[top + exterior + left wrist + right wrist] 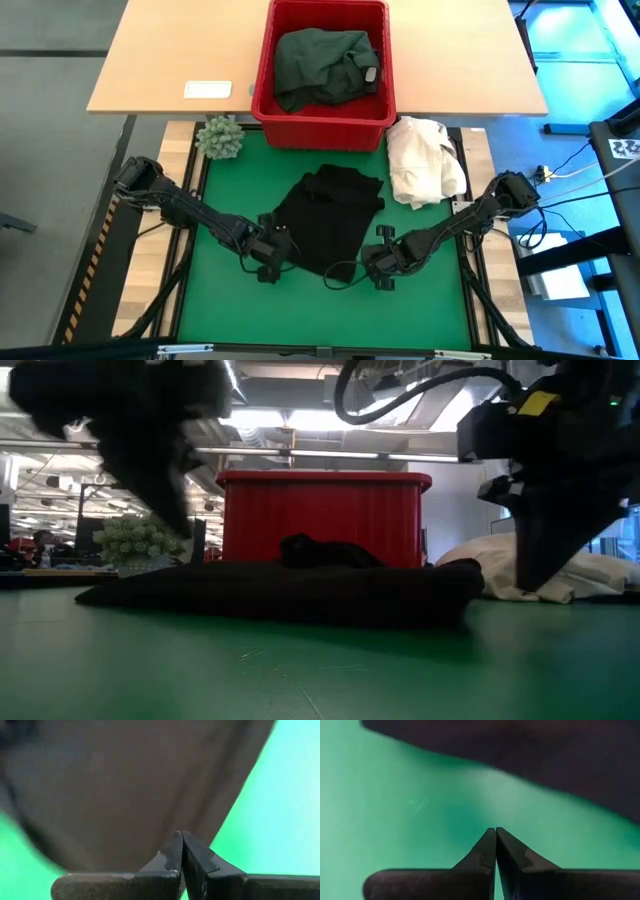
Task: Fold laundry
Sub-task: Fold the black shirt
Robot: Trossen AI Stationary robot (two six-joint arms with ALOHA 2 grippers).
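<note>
A black garment [330, 215] lies spread on the green mat [230, 300], its underside flat on it; the low view shows it as a low dark heap [300, 590]. My left gripper [272, 266] is shut at the garment's near left corner, raised above the cloth [125, 785], with nothing between its fingers [180, 840]. My right gripper [383, 276] is shut over bare mat just off the garment's near right corner [545, 750], and it too holds nothing [495, 832]. A dark green garment [325, 62] lies bunched in the red basket [262, 70].
The red basket stands on the wooden table at the mat's far edge. A cream-white cloth heap [425, 160] lies at the far right of the mat. A small green spiky plant [220, 137] sits at the far left corner. Bare mat stretches along the near edge.
</note>
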